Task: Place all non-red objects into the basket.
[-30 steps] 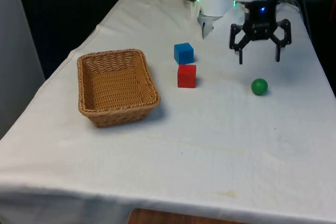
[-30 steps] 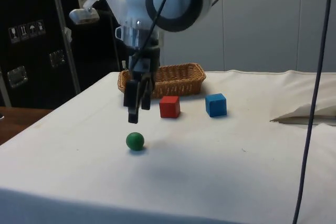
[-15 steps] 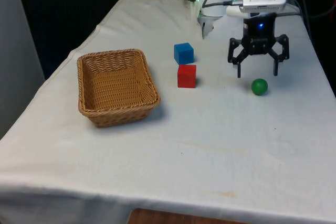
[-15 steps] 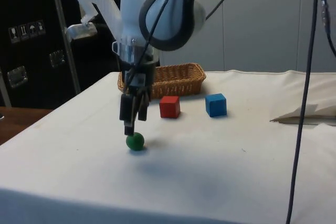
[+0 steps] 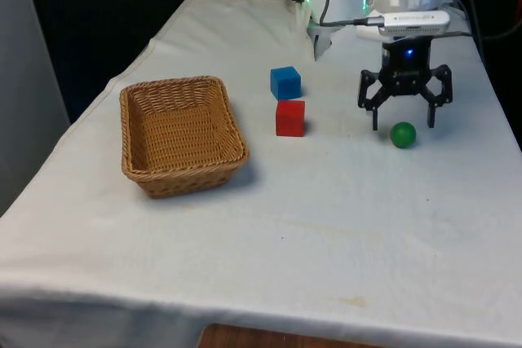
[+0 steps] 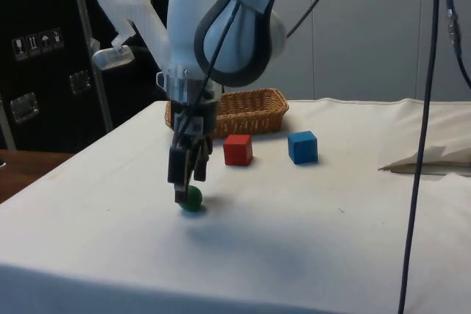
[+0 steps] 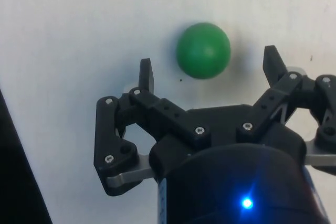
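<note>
While claw (image 5: pixel 403 126) straddles green ball (image 5: pixel 403 134) — fingers apart, red cube (image 5: pixel 290 117), blue cube (image 5: pixel 285 82) well aside.

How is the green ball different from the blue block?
The green ball is round, while the blue block is a cube with flat sides. The ball lies alone on the cloth with the open pincer right over it; the block sits close behind the red block with nothing above it. The ball looks a little smaller than the block. Both rest on the white cloth, outside the basket.
</note>
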`<action>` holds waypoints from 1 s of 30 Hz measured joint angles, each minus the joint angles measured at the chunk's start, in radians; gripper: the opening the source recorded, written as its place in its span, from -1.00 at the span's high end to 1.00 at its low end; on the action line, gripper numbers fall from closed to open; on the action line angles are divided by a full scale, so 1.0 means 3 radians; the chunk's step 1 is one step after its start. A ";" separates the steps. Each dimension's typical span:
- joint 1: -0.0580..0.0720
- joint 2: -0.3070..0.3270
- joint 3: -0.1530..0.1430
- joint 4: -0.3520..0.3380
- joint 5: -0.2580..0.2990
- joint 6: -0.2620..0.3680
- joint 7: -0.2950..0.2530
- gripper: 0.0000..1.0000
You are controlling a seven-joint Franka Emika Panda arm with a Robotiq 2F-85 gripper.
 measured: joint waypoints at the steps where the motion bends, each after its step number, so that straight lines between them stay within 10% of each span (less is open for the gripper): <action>1: 0.0000 0.0017 0.0003 0.0010 0.0000 0.0007 0.0000 -1.00; 9: 0.0000 0.0127 0.0017 0.0083 0.0000 0.0053 0.0007 -1.00; 17: -0.0003 0.0130 0.0017 0.0083 0.0000 0.0053 0.0007 0.52; 18: -0.0003 0.0133 0.0017 0.0083 0.0000 0.0053 0.0007 0.94; 30: -0.0003 0.0120 0.0017 0.0083 0.0000 0.0053 0.0007 1.00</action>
